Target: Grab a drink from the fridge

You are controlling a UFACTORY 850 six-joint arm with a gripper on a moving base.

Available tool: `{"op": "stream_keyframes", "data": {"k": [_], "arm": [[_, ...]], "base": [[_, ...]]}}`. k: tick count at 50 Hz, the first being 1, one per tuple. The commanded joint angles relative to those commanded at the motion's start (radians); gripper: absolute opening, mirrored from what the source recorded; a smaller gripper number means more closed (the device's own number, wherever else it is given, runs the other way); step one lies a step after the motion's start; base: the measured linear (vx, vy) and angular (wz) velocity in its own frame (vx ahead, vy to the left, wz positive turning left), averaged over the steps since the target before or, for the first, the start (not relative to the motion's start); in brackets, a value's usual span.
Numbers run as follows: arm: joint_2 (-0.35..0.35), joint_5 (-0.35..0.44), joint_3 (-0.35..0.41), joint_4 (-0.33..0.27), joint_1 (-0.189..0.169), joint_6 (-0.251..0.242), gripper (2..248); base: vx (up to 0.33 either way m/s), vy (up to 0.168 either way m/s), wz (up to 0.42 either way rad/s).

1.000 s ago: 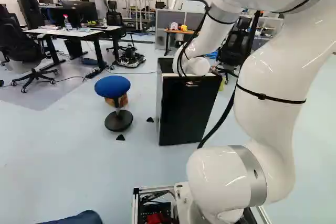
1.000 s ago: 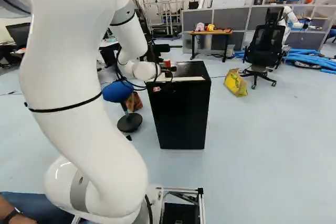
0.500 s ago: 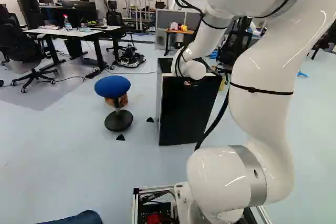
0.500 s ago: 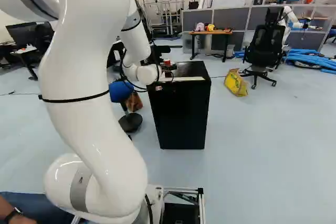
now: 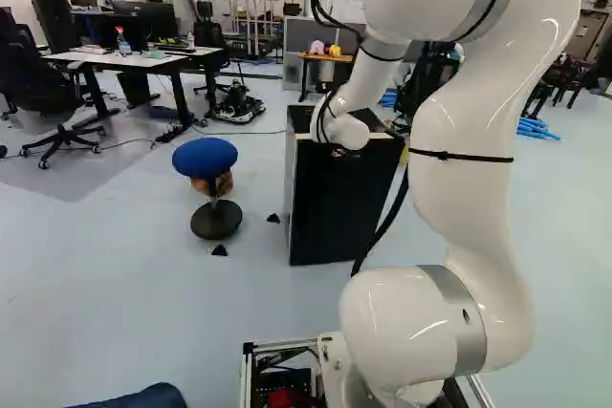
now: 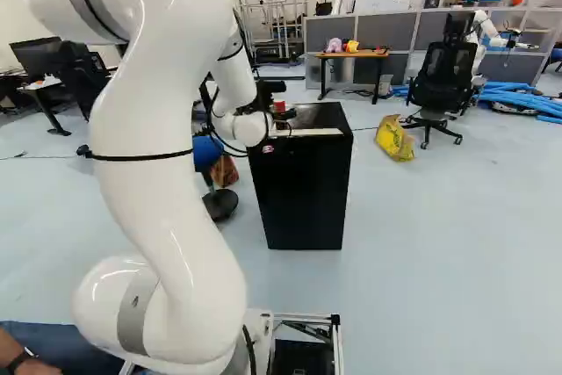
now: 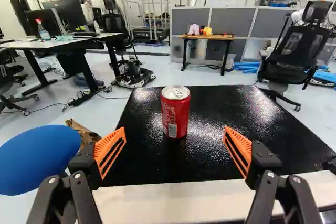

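Red and silver, a drinks can [image 7: 176, 116] stands upright on the black top of the fridge [image 6: 303, 191], ahead of the gripper [image 6: 284, 115]. Its wall bears pale lettering running round the side that faces the wrist camera, with a white barcode panel [image 7: 172, 130] low on the same side. A small red-and-white label [image 6: 268, 148] sits high on the fridge's front.

The can is a plain cylinder with a glossy red wall, narrowing slightly to a bare silver rim; the pull tab lies flat on the lid. No dent shows on the visible side. Long axis: vertical, lid uppermost, base resting on the dark, speckled surface, which carries bright reflections. The direction of the tab cannot be told with certainty.

The two fingers, with slotted orange pads [image 7: 109, 151], are spread wide, and neither touches the can. It lies beyond their tips, in line with the gap between them. Beneath the fingers runs the pale front edge [image 7: 173, 198] of the fridge top. A blue-seated stool [image 5: 206, 157] stands beside the fridge; behind is a wooden-topped table [image 7: 207, 37] holding small coloured objects.
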Motion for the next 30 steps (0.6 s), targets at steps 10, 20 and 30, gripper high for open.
{"op": "stream_keyframes", "data": {"k": [10, 20, 30], "arm": [[-0.027, 0.033, -0.025, 0.000, 0.000, 0.000, 247], [-0.047, 0.063, -0.049, 0.000, 0.001, 0.000, 247], [-0.066, 0.066, -0.074, 0.000, 0.001, 0.000, 247]], "base": [[0.000, 0.000, 0.000], [0.000, 0.000, 0.000], [0.000, 0.000, 0.000]]}}
